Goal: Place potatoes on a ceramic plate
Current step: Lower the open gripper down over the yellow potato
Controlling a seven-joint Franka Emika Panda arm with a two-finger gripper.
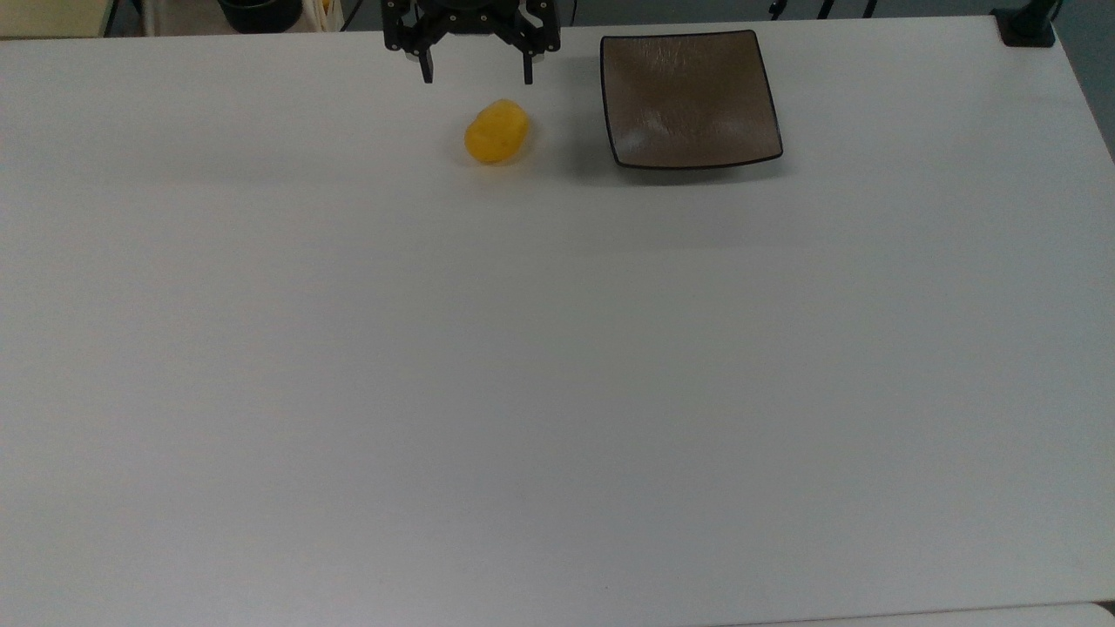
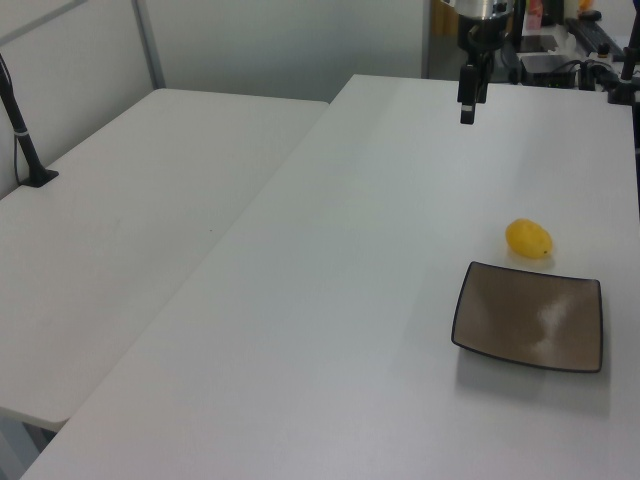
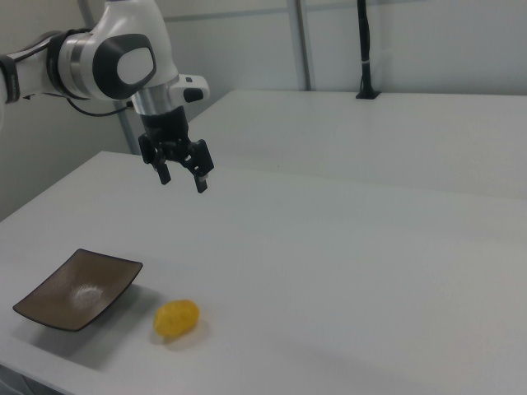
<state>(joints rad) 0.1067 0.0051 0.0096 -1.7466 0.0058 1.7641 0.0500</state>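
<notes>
The potato is a small yellow-orange oval lying on the white table, also seen as the potato and the potato. The ceramic plate is a square glossy brown dish with a black rim, lying bare to the potato's right in the top view; it appears again as the plate and the plate. My gripper hangs open above the table, beyond the potato near the top view's upper edge. Nothing is between its fingers; it is also seen as the gripper and the gripper.
The white table stretches wide toward the top view's bottom. A second white table adjoins it in the left view's left, with a black post on it. Another black post base sits at the top view's upper right corner.
</notes>
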